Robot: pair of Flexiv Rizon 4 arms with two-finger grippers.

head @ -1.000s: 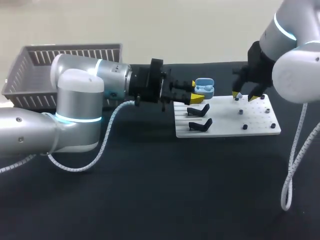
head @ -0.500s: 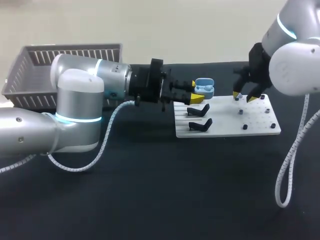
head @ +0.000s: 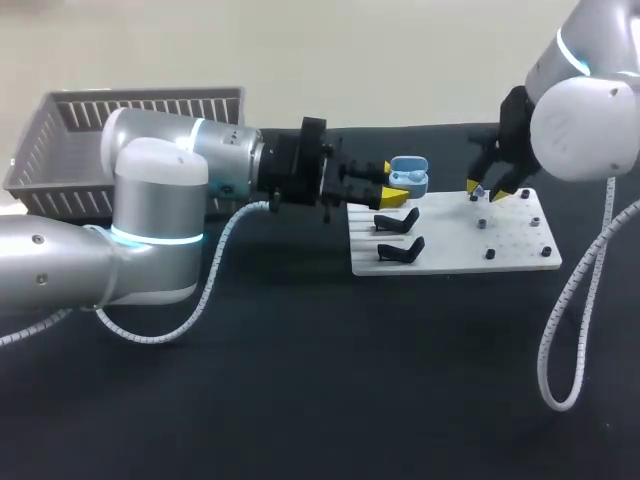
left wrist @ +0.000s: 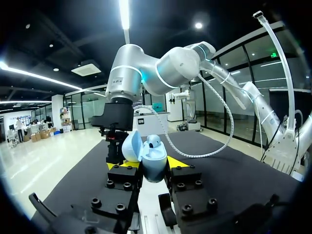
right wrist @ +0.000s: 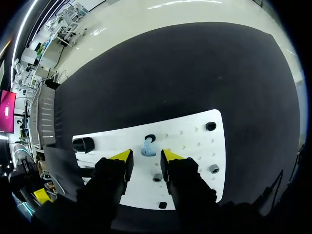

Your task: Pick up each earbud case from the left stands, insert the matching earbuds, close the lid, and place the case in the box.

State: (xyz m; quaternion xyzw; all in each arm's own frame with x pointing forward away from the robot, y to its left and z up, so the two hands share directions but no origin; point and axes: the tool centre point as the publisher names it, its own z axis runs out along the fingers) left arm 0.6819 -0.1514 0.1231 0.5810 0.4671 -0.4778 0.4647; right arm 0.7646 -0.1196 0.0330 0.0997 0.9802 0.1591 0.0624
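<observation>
Black table (head: 300, 400); white board (head: 520, 262) flat on it, right of middle; dark pegs (head: 490, 254) on board.

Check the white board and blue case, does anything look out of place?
Nothing stands out. The blue case sits open in the left end effector, and the earbud stands on the white board.

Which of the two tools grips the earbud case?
The left tool, shut on the open blue earbud case; the right tool stands open around a blue earbud.
</observation>
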